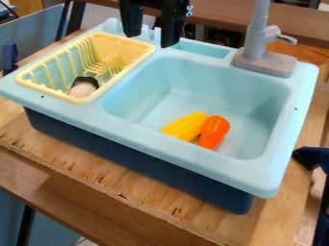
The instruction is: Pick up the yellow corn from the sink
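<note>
Evidently, the blue toy sink carries a yellow rack along its left end. Over its far edge, the black gripper hangs parted, grasping nothing. Near the basin's front edge, a yellow piece touches an orange pepper; gripping either could nudge its neighbour. Rack tines might snag a pale object.

No readable text, labels, numbers or signs appear on anything here.

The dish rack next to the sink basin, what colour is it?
The dish rack is pale yellow, which shows best in the camera view.
</note>
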Controlling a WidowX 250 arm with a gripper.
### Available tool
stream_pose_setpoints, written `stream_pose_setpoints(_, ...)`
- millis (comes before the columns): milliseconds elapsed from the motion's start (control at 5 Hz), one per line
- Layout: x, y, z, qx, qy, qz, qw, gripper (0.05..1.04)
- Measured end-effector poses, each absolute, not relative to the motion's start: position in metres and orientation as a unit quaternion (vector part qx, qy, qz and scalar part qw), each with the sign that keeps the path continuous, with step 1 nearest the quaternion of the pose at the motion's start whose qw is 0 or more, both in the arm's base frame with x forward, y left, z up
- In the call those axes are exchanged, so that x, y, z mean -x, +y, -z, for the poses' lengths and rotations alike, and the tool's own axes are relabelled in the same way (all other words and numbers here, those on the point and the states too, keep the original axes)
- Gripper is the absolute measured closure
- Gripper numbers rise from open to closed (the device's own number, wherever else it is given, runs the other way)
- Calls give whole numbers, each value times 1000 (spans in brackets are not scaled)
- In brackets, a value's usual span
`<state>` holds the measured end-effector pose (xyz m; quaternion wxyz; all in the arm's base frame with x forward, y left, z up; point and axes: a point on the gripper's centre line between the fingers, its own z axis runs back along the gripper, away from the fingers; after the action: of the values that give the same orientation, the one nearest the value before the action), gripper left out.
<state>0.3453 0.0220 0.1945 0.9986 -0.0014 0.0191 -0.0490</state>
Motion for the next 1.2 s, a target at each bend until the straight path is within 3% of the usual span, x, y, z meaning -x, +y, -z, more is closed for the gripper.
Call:
stream_pose_setpoints(200,-346,21,-182,6,34,42,999,84)
stream_pose_setpoints(400,-336,-2,-147,29,35,31,999,84)
stream_pose_setpoints(600,-332,-15,-137,64,31,50,996,84)
stream_pose_setpoints(1000,-332,-32,-122,65,39,78,994,84)
stream_pose_setpoints(1200,-332,-35,-105,60,66,82,993,84)
